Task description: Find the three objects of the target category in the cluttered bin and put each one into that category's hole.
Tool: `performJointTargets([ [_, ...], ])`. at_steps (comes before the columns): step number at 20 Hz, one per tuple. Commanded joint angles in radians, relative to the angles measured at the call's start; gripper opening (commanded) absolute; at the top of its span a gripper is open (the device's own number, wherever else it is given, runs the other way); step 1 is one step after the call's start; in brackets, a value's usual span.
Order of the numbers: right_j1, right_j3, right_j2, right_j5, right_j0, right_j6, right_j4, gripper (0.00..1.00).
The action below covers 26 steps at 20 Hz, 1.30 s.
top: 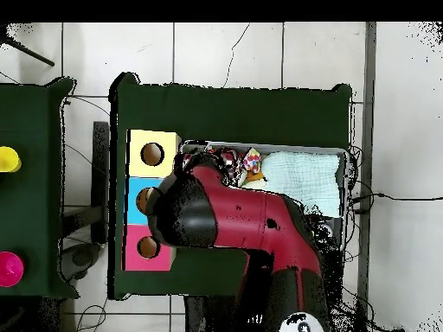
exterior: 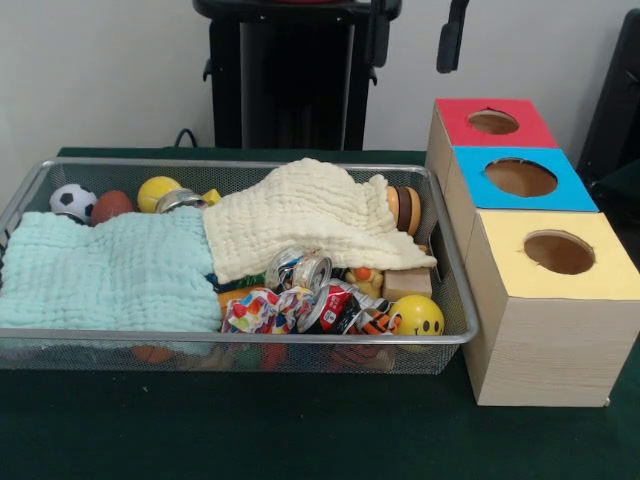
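Observation:
The silver wire-mesh bin [exterior: 240, 340] sits at the left, packed with clutter. A light blue cloth [exterior: 105, 270] and a cream cloth [exterior: 305, 215] cover most of it. A small yellow and orange plush, which looks like the duck [exterior: 362, 278], peeks out between crushed cans [exterior: 305, 272] and a wooden block [exterior: 408, 282]. The teddy bear is hidden. The gripper [exterior: 452, 35] shows only as a black piece at the top edge, high above the right end of the bin. In the overhead view the red arm [top: 251, 216] hides it.
Three wooden boxes with round holes stand right of the bin: red-topped, blue-topped [exterior: 520, 178] and yellow-topped [exterior: 558, 255]. The bin also holds a soccer ball [exterior: 72, 200], a yellow ball [exterior: 157, 192], a smiley ball [exterior: 417, 316] and colourful wrappers [exterior: 255, 310].

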<state>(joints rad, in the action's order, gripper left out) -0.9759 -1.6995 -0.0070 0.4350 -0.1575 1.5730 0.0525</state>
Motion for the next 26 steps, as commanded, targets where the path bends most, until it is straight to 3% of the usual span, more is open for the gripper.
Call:
performJointTargets([
  [1, 0.119, 0.082, 0.069, 0.004, -0.047, 0.05, 0.038, 1.0],
  [9, 0.209, 0.057, 0.022, -0.046, -0.035, 0.08, 0.083, 1.0],
  [16, 0.27, 0.012, -0.062, -0.137, 0.039, 0.174, 0.115, 1.0],
  [26, 0.305, -0.049, -0.068, -0.145, 0.064, 0.203, 0.063, 1.0],
])
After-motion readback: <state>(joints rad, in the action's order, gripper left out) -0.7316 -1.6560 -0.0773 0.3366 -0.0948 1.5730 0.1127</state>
